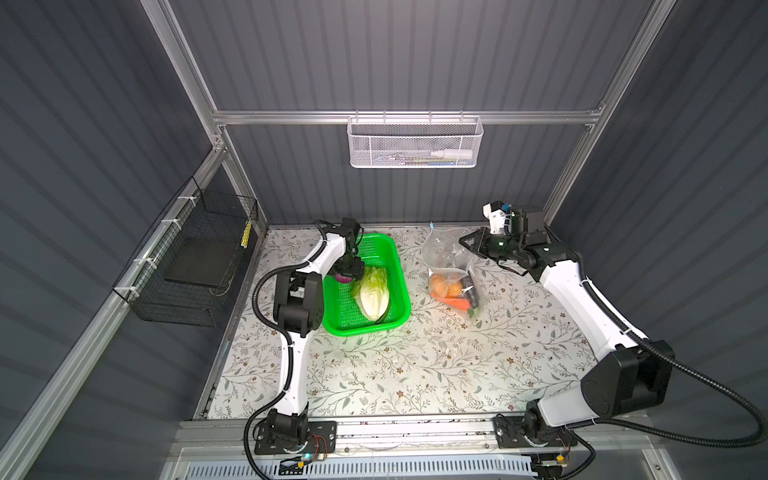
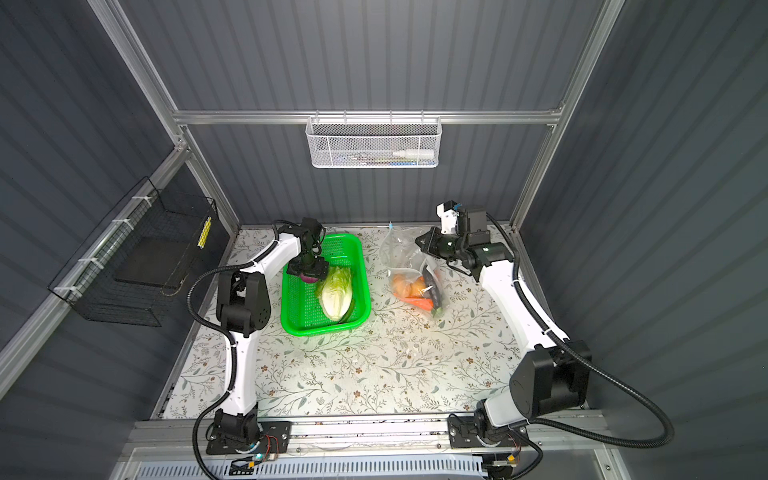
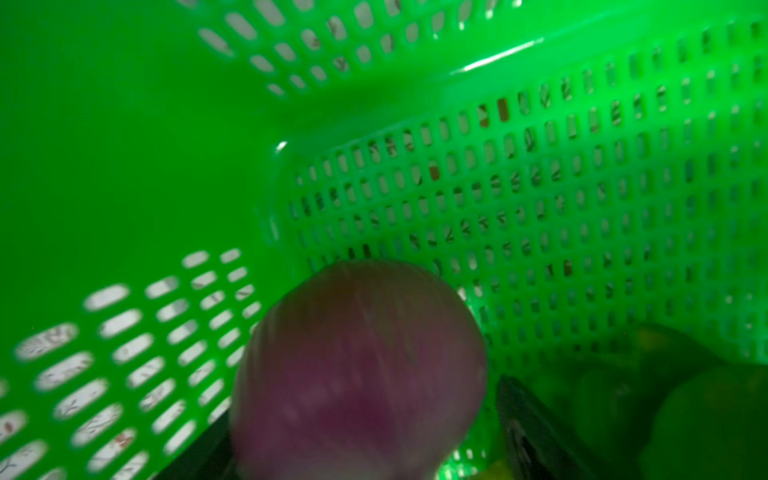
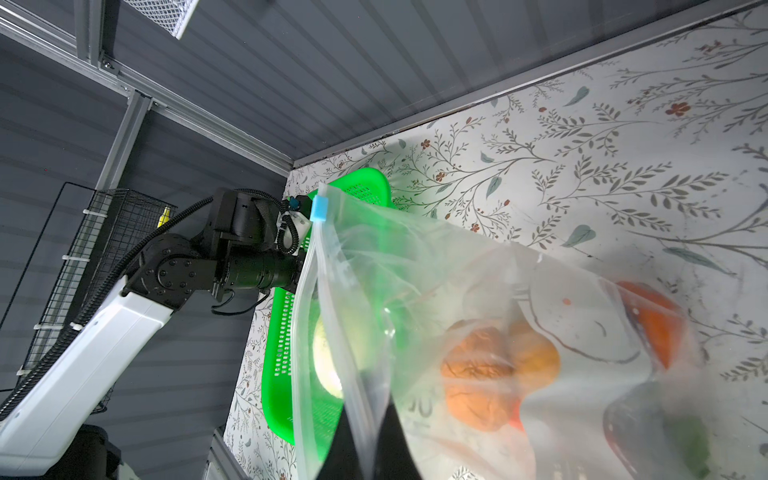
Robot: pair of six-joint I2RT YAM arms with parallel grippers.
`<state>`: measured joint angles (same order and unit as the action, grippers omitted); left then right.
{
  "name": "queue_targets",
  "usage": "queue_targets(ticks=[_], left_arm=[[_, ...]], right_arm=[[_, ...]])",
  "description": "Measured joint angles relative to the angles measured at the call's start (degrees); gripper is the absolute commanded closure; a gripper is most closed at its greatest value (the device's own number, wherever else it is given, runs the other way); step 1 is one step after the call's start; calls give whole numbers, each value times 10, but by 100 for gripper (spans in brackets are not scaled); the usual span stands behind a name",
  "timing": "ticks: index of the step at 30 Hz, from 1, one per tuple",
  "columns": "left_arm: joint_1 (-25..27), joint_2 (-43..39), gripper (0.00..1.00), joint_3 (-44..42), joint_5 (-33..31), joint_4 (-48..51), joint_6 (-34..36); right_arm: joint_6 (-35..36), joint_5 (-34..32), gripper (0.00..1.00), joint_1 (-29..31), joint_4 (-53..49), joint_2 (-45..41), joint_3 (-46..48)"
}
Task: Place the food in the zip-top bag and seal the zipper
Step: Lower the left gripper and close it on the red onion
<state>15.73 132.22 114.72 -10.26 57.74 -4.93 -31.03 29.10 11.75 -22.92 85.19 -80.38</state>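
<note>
A purple onion (image 1: 341, 277) (image 3: 357, 365) lies in the green basket (image 1: 345, 309) beside a pale-green cabbage (image 1: 372, 293) (image 2: 336, 293). My left gripper (image 1: 348, 271) (image 3: 361, 436) points down over the onion. It is open, with a gap of green showing between the onion and one finger (image 3: 523, 419). The clear zip-top bag (image 1: 444, 249) (image 4: 457, 291) lies to the right. It holds round orange-tan pieces (image 1: 444, 286), a carrot (image 1: 455, 302) and a dark eggplant (image 1: 468, 286). My right gripper (image 1: 462, 240) (image 4: 365, 440) is shut on the bag's mouth edge, lifting it. The zipper's blue slider (image 4: 319, 208) sits at the far end.
The floral table (image 1: 415, 365) spreads in front of the basket and the bag. A white mesh basket (image 1: 415, 143) hangs on the back wall. A black wire basket (image 1: 195, 257) is fixed to the left wall. Both arm bases stand at the front rail.
</note>
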Motion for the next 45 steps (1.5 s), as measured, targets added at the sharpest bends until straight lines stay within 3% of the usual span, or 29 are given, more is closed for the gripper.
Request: queue_targets(ticks=[14,17,24,36,45], left_arm=[[0,21,13,16,8,-20,-3],[0,21,17,16,9,-31,-9],[0,21,36,15,9,-51,-16],[0,10,35,6,7,-61,-30],[0,-66,35,6,4,-67,-80]], right_arm=[[2,-4,100,0,-16,5,-14],[2,-4,100,1,-16,5,-14],[2,-7,100,4,-21,5,-14],[7,-8,100,4,-21,5,-14],[9,-8,100,4,-20,6,-14]])
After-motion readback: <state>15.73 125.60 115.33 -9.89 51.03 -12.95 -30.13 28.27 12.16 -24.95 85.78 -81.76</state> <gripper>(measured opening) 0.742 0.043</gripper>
